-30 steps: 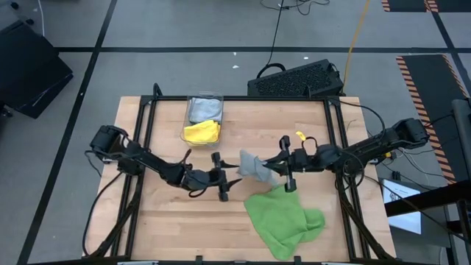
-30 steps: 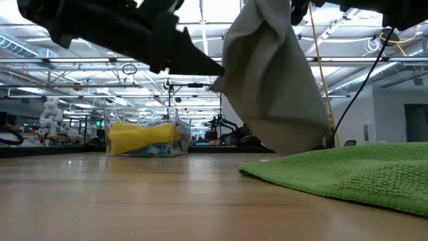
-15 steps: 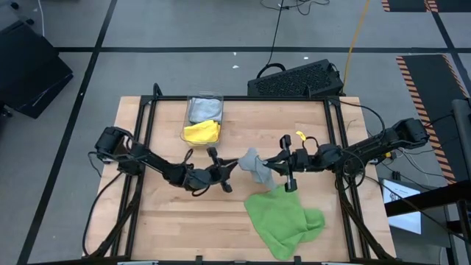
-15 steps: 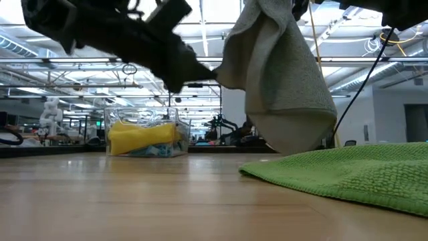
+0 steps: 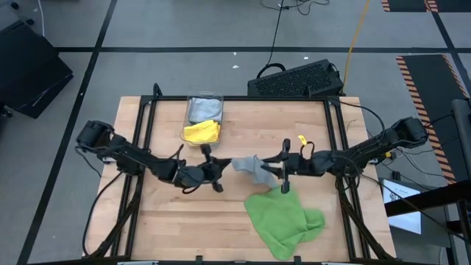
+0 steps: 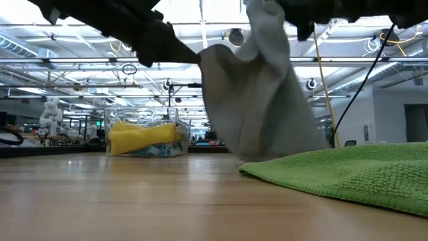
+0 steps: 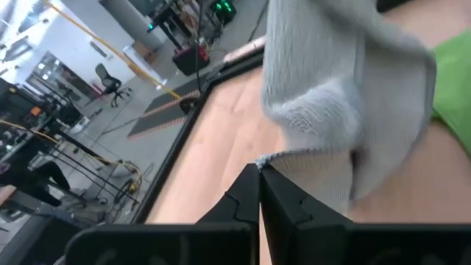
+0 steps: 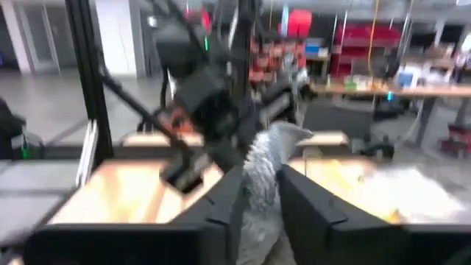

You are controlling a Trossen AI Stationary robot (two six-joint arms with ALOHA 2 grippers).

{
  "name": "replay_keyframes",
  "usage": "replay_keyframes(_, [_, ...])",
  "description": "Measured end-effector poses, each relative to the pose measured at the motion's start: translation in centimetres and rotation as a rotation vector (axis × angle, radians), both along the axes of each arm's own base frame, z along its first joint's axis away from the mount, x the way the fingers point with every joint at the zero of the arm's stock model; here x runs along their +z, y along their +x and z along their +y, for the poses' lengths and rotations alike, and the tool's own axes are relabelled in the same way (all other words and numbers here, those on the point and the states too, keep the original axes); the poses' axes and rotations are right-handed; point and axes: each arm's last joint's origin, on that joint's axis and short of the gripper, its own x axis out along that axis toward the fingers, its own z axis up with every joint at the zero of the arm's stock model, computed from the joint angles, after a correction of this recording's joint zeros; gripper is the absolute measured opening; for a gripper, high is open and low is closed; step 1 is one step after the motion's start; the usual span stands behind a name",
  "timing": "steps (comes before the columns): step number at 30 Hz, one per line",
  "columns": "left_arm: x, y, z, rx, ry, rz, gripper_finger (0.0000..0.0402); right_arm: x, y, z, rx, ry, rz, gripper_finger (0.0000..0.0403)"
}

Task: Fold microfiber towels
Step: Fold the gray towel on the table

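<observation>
Both tools (image 5: 218,171) (image 5: 274,167) hold grey towel (image 5: 250,168) stretched above table (image 5: 162,221).

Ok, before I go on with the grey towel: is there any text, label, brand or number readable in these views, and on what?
None can be read.
Grey towel, green towel, yellow towel in the clear bin: no lettering or tag visible.
Black device behind the table: no legible marking.
Room behind, low view: signs and screens too small or blurred to read.

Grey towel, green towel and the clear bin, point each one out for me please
grey towel (image 5: 254,167), high view, middle of the cloth hanging between the arms.
green towel (image 5: 283,219), high view, centre of the spread cloth.
clear bin (image 5: 205,97), high view, far rim.
</observation>
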Motion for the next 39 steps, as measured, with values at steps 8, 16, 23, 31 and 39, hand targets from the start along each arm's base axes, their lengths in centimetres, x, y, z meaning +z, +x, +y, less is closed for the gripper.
replay_keyframes(8, [0.1,-0.1,0.3,0.011,-0.031,-0.004,0.0004,-4.5,-1.5,1.5,0.018,0.236,0.455,0.0199])
replay_keyframes(16, [0.0,0.2,1.1,-0.022,-0.097,-0.012,0.0003,-6.3,-2.9,3.6,-0.109,0.355,0.538,0.0236])
replay_keyframes(23, [0.0,0.5,1.7,-0.034,-0.147,-0.021,0.0003,-9.0,-1.8,7.1,-0.105,0.28,0.475,0.0225])
replay_keyframes(31, [0.0,0.5,1.9,-0.025,-0.159,-0.027,0.0004,-11.1,0.7,10.1,-0.217,0.096,0.577,0.0215])
replay_keyframes(39, [0.0,0.5,1.9,-0.024,-0.155,-0.026,0.0007,-11.3,1.4,11.9,-0.263,-0.155,0.696,0.0215])
